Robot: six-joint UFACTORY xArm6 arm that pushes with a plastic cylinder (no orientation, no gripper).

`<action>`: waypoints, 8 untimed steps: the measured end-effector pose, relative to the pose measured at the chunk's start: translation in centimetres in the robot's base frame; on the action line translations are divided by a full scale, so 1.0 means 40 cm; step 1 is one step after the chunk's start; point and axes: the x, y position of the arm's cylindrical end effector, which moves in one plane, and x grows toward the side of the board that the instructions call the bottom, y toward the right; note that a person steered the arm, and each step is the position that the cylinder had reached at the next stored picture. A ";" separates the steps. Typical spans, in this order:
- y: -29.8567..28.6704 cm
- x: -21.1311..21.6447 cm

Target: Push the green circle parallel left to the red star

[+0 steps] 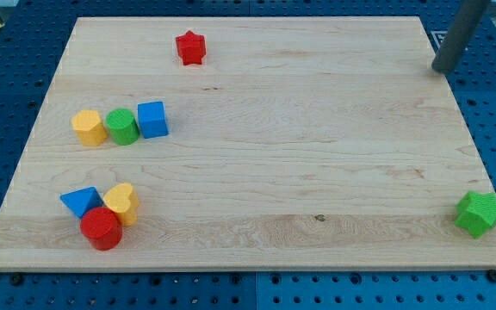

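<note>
Writing: you will find no brand, label or readable lettering on any block or on the tabletop (317,155).

Task items: your green circle (121,127) sits at the view's left, middle piece of a tight row, touching a yellow block (88,127) on its left and a blue cube (152,119) on its right. The red star (190,47) stands alone near the view's top, up and to the right of that row, well apart from it.

Other stock: at the view's lower left you have a cluster of three pressed together, a blue triangle (80,201), a yellow heart (122,202) and a red circle (102,228). A green star (479,213) rests at the right edge, low down.

In the way: the two neighbours hem the green circle on both sides; its top and bottom faces are free.

Arm: your rod leans in from the top right corner; my tip (442,69) is moving just inside the board's right edge, far from every block. There are no fingers on this rig, so no opening can be told.
</note>
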 end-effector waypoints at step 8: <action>-0.980 0.392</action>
